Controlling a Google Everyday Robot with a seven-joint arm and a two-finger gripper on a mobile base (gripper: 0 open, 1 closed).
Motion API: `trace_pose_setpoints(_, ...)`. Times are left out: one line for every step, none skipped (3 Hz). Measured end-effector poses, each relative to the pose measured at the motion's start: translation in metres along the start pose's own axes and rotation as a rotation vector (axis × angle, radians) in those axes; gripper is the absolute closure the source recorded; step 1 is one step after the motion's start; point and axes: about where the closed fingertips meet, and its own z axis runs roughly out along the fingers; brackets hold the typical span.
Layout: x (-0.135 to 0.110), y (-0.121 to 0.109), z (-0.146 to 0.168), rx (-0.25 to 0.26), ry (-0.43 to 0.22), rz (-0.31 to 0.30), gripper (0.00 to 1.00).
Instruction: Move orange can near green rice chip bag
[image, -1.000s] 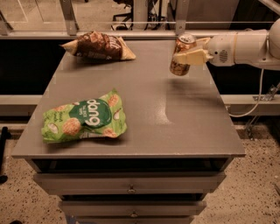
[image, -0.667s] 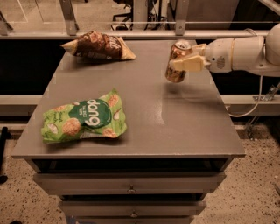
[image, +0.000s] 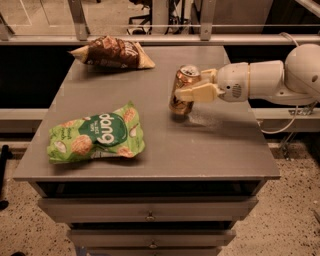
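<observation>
The orange can (image: 183, 90) is upright, slightly tilted, over the middle right of the grey table (image: 150, 150), its base at or just above the surface. My gripper (image: 192, 86) reaches in from the right on a white arm and is shut on the can. The green rice chip bag (image: 97, 134) lies flat at the table's front left, well left of and nearer than the can.
A brown-and-tan chip bag (image: 112, 52) lies at the back left of the table. The table top sits on a drawer cabinet (image: 150, 217). A metal rail (image: 150, 37) runs behind the table.
The gripper has carried the orange can leftward, forward and down, closer to the green bag. The bags have not moved.
</observation>
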Motion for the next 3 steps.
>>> trace_pose_setpoints(0.0,0.027,0.022,-0.08,-0.021,-0.01,1.0)
trace_pose_setpoints(0.005,0.046,0.044,-0.158,-0.014,-0.024,0.87)
trace_pose_setpoints(0.013,0.06,0.06,-0.221,0.013,-0.036,0.62)
